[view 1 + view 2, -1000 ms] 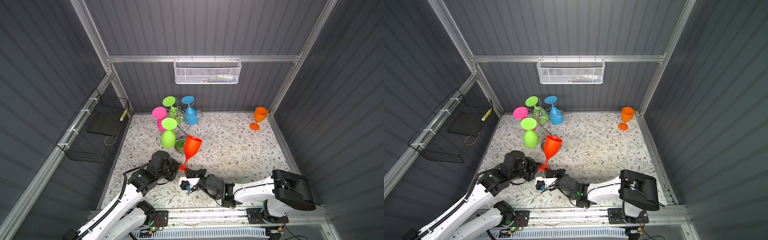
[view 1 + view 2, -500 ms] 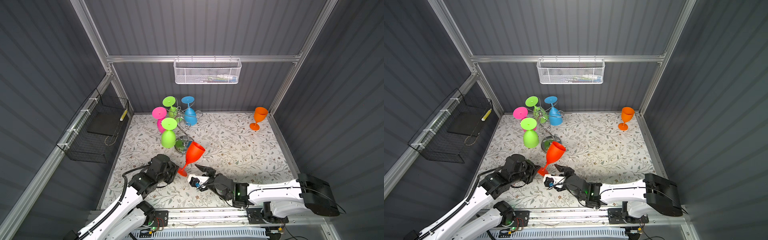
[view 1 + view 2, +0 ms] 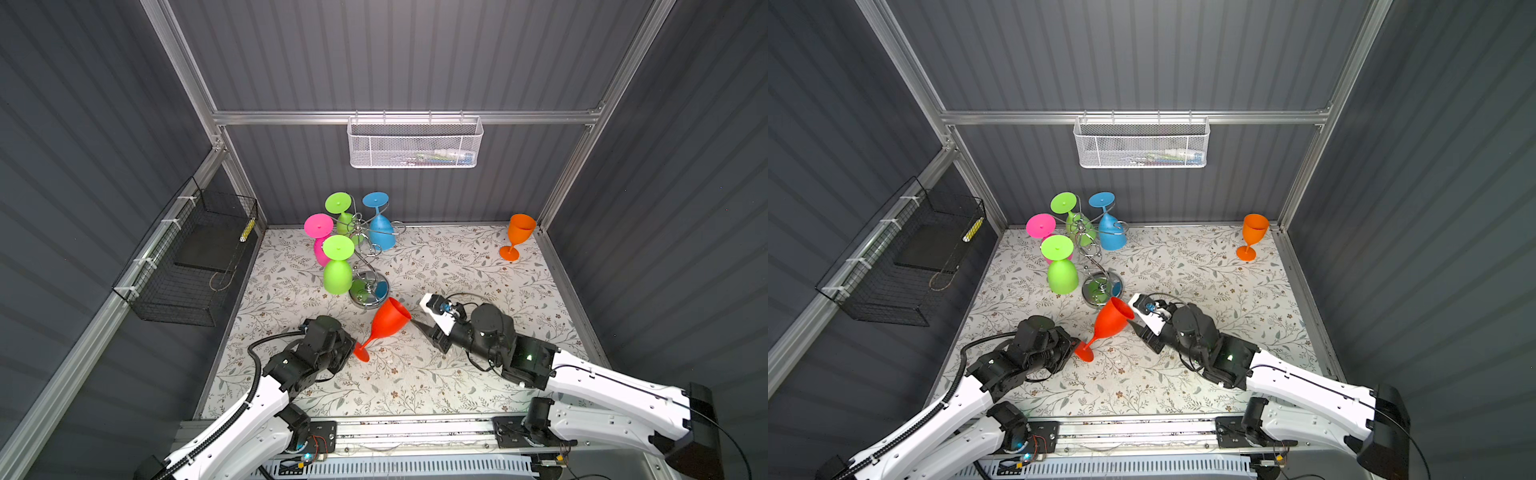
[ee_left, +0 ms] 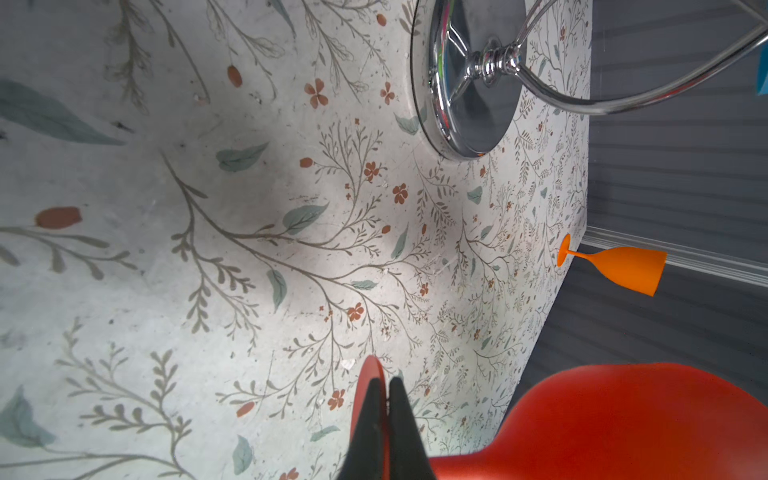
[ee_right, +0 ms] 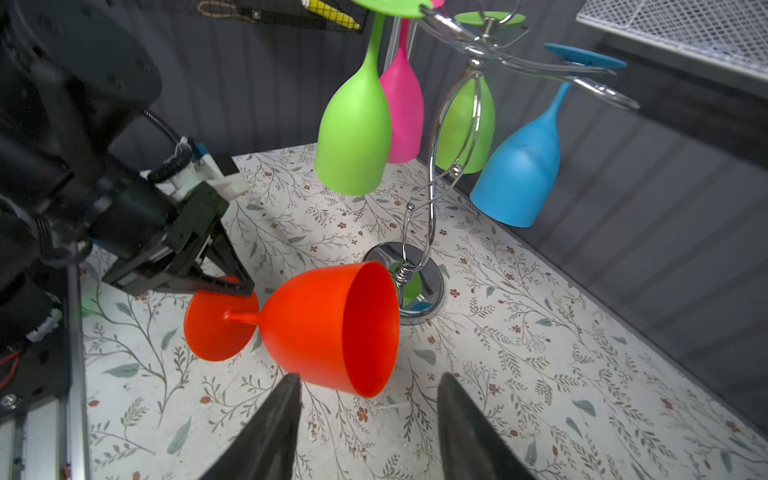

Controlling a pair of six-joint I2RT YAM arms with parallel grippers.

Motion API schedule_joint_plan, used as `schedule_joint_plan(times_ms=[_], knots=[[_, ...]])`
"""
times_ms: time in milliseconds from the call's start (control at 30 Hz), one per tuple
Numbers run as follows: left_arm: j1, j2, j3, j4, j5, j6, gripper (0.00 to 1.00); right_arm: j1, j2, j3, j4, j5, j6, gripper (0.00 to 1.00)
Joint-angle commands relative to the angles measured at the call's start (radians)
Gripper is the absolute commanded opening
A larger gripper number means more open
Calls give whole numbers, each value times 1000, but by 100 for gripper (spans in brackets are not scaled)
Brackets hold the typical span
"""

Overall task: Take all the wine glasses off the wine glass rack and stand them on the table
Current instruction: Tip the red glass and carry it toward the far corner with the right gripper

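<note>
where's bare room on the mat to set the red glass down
Widest bare patch: mat between the rack base and the orange glass. Also the near middle strip by the front rail. Crowded: left side, around the rack, its hanging glasses and the red glass.

free: mat (image 3: pixel 457 266) right of rack (image 3: pixel 369 289) wide open, only orange glass (image 3: pixel 517 237) in far corner | blocked: red glass (image 3: pixel 388 320) tilted just beside rack base, hanging glasses (image 3: pixel 337 270) crowd its left
</note>
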Motion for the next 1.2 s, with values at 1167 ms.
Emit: schedule_joint_plan(times_ms=[1167], knots=[[137,402,-264,1076,346,103,0,-133,434,529,-523,-283,610,39]])
